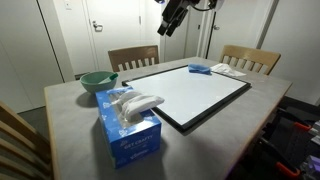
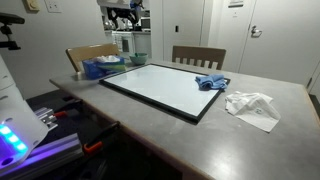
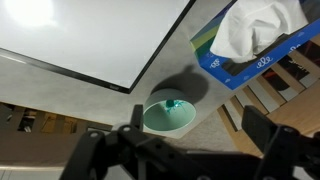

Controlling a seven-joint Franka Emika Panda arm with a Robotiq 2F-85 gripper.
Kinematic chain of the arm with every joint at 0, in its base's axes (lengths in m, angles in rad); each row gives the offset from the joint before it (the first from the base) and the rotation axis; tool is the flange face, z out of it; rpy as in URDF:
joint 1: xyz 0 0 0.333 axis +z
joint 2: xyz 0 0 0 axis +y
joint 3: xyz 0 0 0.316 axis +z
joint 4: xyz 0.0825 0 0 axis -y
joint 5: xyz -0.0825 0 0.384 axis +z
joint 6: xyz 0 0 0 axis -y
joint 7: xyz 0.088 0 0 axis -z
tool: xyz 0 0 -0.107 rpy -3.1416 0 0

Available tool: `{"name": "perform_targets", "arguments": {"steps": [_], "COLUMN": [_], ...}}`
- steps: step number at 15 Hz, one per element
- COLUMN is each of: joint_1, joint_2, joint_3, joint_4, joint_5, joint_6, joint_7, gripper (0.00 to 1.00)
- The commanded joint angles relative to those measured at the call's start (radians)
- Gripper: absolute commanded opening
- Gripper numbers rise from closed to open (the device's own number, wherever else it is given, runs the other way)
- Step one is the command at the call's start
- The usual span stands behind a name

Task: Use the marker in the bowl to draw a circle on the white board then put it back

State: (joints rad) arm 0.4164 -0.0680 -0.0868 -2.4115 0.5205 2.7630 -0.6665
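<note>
The teal-green bowl (image 1: 98, 81) stands on the grey table past a corner of the white board (image 1: 195, 92), next to a tissue box. In the wrist view I look at a slant into the bowl (image 3: 168, 117). The marker (image 3: 172, 103) shows there only as a small dark-green tip standing inside it. The white board (image 3: 90, 35) fills the upper left of that view and lies flat in the other exterior view as well (image 2: 165, 85). My gripper (image 1: 170, 25) hangs high above the table, open and holding nothing; its fingers (image 3: 258, 125) frame the bowl from well above.
A blue tissue box (image 1: 130, 130) with a white tissue sticking out sits near the bowl. A crumpled blue cloth (image 1: 199, 69) and a white napkin (image 1: 232, 70) lie at the board's far side. Wooden chairs (image 1: 133, 58) stand along the table's edge.
</note>
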Motion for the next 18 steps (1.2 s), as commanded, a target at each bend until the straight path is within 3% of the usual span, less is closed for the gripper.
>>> {"name": "perform_targets", "arguments": {"steps": [1,9,10,12,13,15,18], "joint_1": [0.006,-0.006,-0.13,-0.159,-0.199,-0.236,-0.241], "joint_2": [0.17,0.475,0.508,0.565,0.499,0.528,0.496], "joint_3": [-0.006,0.046,0.183,0.223,0.265,0.307,0.314], "joint_4": [0.143,0.417,0.447,0.5,0.422,0.441,0.404], "joint_5": [0.092,0.139,0.043,-0.048,-0.088,-0.154,-0.16], "joint_6": [0.011,0.041,0.065,0.085,0.082,0.086,0.117], "joint_7": [-0.118,-0.121,-0.055,0.035,0.052,0.106,0.114], "gripper": [1.0,1.0,1.0,1.0,1.0,1.0,1.0]}}
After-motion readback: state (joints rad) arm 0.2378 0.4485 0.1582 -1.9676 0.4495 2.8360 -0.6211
